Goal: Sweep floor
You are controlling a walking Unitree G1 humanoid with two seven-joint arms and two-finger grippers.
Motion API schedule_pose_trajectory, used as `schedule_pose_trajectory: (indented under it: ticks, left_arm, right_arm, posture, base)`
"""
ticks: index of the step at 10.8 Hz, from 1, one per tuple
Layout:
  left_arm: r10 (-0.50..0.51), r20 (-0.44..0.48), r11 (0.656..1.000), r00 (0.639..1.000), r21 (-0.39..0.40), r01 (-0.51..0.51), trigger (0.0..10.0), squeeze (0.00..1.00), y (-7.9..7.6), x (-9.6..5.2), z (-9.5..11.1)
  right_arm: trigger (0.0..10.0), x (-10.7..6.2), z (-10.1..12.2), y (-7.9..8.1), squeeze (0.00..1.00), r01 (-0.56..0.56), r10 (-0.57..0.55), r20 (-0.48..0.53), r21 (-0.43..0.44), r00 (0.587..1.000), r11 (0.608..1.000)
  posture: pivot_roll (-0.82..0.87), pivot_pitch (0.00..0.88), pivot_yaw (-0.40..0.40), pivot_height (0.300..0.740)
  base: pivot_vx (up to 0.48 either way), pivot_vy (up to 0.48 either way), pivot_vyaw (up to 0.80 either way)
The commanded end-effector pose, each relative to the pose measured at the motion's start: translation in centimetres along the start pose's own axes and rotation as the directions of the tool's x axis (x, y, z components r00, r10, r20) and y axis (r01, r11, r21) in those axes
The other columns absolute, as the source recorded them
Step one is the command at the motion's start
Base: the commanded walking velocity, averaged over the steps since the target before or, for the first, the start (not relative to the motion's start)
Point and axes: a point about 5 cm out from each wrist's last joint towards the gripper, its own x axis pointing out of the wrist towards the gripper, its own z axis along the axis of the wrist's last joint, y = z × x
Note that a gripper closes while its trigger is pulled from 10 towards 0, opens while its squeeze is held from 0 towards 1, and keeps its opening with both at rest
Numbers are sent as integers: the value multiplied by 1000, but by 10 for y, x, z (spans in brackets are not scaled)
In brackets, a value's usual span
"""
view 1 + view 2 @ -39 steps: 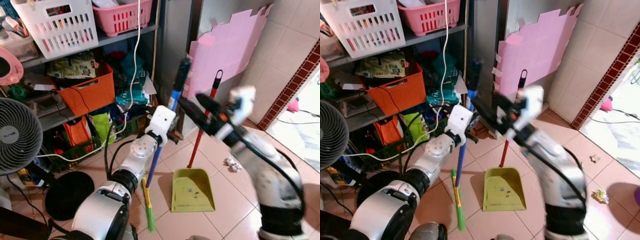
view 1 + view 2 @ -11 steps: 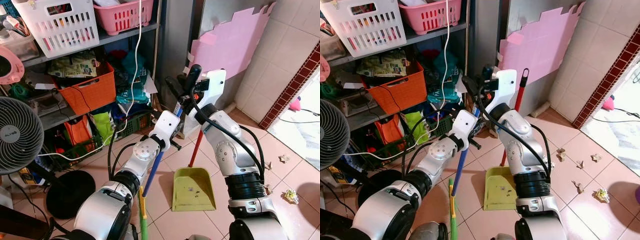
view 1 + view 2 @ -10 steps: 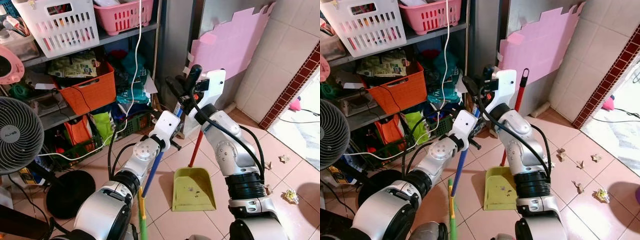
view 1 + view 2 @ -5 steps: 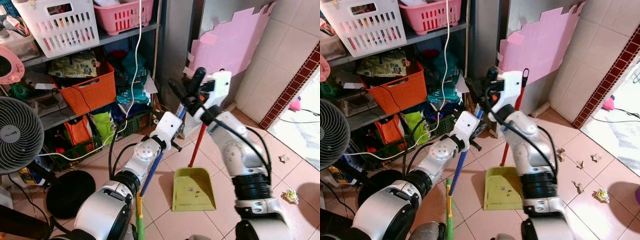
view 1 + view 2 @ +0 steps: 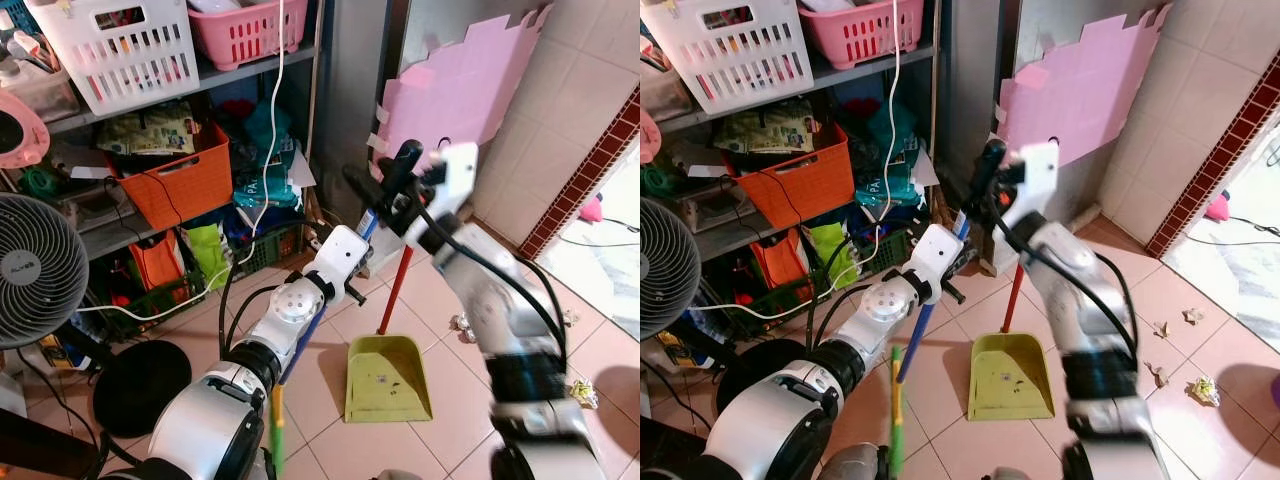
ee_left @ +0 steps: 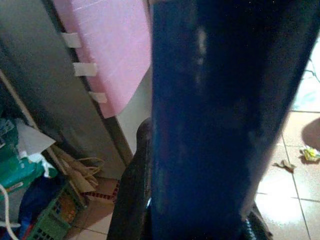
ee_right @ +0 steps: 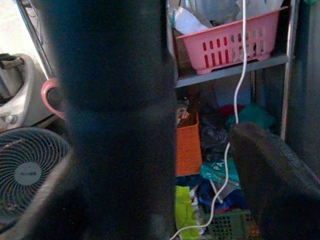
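The left gripper (image 5: pixel 345 287) has its black fingers clamped around the blue handle of a broom (image 5: pixel 308 335), roughly midway along the shaft. In the left wrist view that handle stands huge and dark blue right against the lens. The right gripper (image 5: pixel 385 185) is higher, at the top end of the same handle; its fingers stand spread with the shaft between them, and whether they press on it cannot be told. The broom slants down from there to a green and yellow lower section near the tiled floor (image 5: pixel 440 400). Just beside it, a yellow-green dustpan (image 5: pixel 385 378) with a red stick rests on the tiles before a pink sheet on the wall. Crumpled scraps of litter (image 5: pixel 1202 388) lie well apart, to the robot's right. Cluttered shelves (image 5: pixel 200 75) with baskets and a white cord (image 5: pixel 268 130) stand close on the left.

The likely trouble: swinging the long handle could snag the cord or knock the dustpan over.
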Motion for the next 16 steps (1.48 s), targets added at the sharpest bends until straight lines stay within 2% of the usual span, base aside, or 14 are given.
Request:
schedule_pose_trajectory:
  ticks: [1, 2, 3, 5, 8, 10, 11, 12, 14, 16]
  left_arm:
    - [36, 72, 998, 997, -55, -32, 0, 0, -2, 11, 21]
    - [35, 70, 998, 997, -56, -31, 0, 0, -3, 11, 21]
    - [30, 71, 998, 997, -57, -26, 0, 0, -5, 12, 21]
    - [28, 70, 998, 997, -57, -24, 0, 0, -5, 12, 21]
    - [22, 65, 998, 998, -57, -19, 0, 0, -6, 12, 20]
    - [19, 68, 998, 998, -59, -15, 0, 0, -8, 12, 21]
    - [18, 67, 998, 998, -59, -14, 0, 0, -8, 12, 21]
    - [18, 67, 998, 998, -58, -14, 0, 0, -8, 12, 21]
    - [14, 64, 998, 998, -55, -11, 0, 0, -7, 12, 20]
    - [11, 63, 999, 998, -52, -8, 0, 0, -8, 12, 20]
  right_arm:
    - [10000, -8, 6, -4, 1000, 15, -15, 20, 7, 1000, 1000]
    - [10000, -10, -5, 13, 0, -73, 73, -21, 26, 997, 997]
    - [10000, -12, -15, 20, 0, -63, 63, -35, 11, 997, 998]
    - [10000, -9, -14, 18, 0, -11, 11, -1, 10, 1000, 1000]
    - [10000, 9, 8, 7, 0, 7, -5, 50, -49, 999, 999]
    - [10000, 14, 15, 4, 0, 7, -3, 66, -67, 998, 998]
    - [7490, 14, 16, 1, 0, 13, -9, 69, -69, 998, 998]
    - [0, 14, 17, 0, 0, 18, -13, 73, -65, 997, 998]
    - [0, 16, 16, -2, 0, 20, -16, 80, -53, 997, 998]
    - [0, 17, 15, -2, 0, 24, -22, 42, -56, 999, 998]
  posture:
    - [-184, 0, 41, 740]
    - [-187, 0, 42, 740]
    - [-186, 0, 40, 740]
    - [-184, 0, 39, 740]
    - [-187, 0, 37, 740]
    - [-186, 0, 35, 740]
    - [-186, 0, 35, 740]
    - [-186, 0, 35, 740]
    - [-189, 0, 39, 740]
    - [-189, 0, 39, 740]
  base:
    - [0, 0, 0]
    - [0, 0, 0]
    - [0, 0, 0]
    - [0, 0, 0]
    - [0, 0, 0]
    - [0, 0, 0]
    - [0, 0, 0]
    - [0, 0, 0]
    - [0, 0, 0]
    - [0, 0, 0]
